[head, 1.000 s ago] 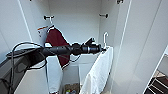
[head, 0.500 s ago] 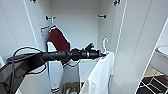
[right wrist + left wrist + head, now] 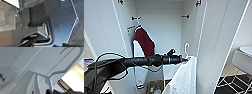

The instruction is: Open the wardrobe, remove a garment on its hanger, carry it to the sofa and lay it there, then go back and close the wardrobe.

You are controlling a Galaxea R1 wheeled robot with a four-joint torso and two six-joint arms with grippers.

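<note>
The wardrobe [image 3: 159, 25] stands open in the head view, its right door [image 3: 219, 37] swung out. My left arm reaches in from the left, and my left gripper [image 3: 184, 60] is shut on the neck of the white hanger [image 3: 186, 48], held off the rail in front of the opening. The white garment [image 3: 184, 77] drapes down from it. In the left wrist view the hanger [image 3: 50, 80] rises with its curved hook from the dark gripper [image 3: 50, 91], with the garment [image 3: 22, 83] beside it. The right wrist view shows dark robot parts close up.
A dark maroon top [image 3: 145, 42] hangs on its own hanger at the left of the wardrobe, near the rail bracket [image 3: 136, 18]. Small items [image 3: 155, 88] lie on the wardrobe floor. A pale rounded seat [image 3: 244, 57] and dark patterned floor [image 3: 231, 85] lie at the right.
My left arm has come lower with the hanger and garment, away from the height of the rail. The maroon top stays hanging.
</note>
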